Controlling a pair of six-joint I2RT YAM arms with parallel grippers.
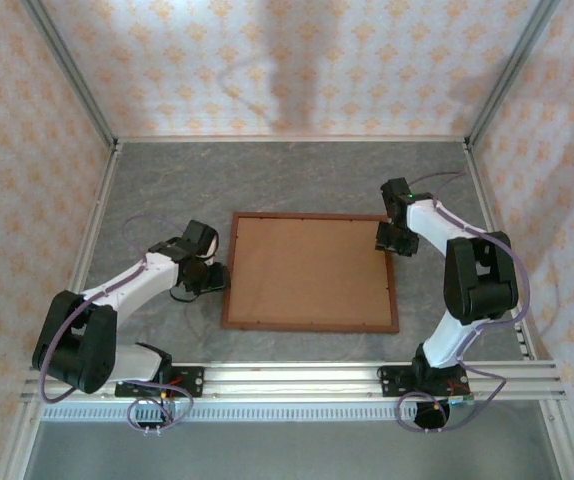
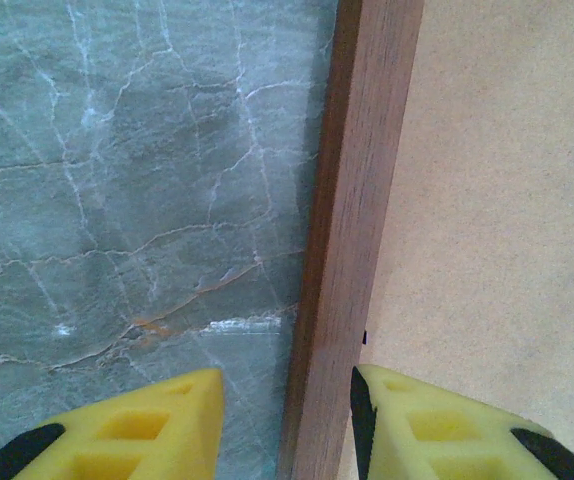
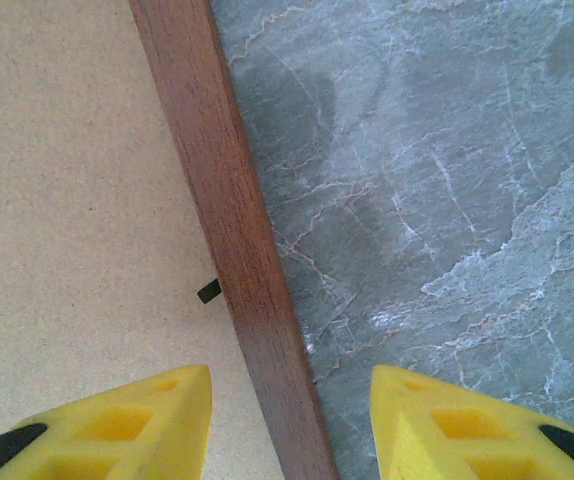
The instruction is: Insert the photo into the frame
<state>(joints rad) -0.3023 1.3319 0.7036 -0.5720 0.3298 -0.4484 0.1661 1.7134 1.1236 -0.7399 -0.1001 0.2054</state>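
**Frame face-down, both grippers straddling its side rails**

Left side first: the left gripper (image 2: 285,400), with yellow fingers, is low at the left rail of the large rectangular frame of thin reddish-brown wood moulding (image 1: 309,326). Its jaws stand apart with the rail between them. The outer finger is clear of the wood with grey marble showing in the gap, and the inner finger is just beside or touching the rail's inner edge. It is not clamped.

Centre: the frame lies flat, back side up, in the middle of the grey marble-patterned table (image 1: 167,180). A plain brown cardboard backing board (image 1: 309,268) fills its opening. I cannot tell whether the photo sits under the board.

Handling, as a judgement: the frame looks stiff but light, and the thin moulding may twist if lifted by one rail. It may carry glass, so treat it as fragile. The smooth wood could slip on the smooth tabletop. The best hold is across a side rail near mid-length, both sides together and level.

Right side: the right gripper (image 3: 289,385) is at the upper part of the right rail. Its jaws are part open — the rail runs between them nearer the inner finger, and the outer finger stands well off over bare table. A small black retaining tab (image 3: 209,291) sits on the board against the rail, just ahead of the inner finger.
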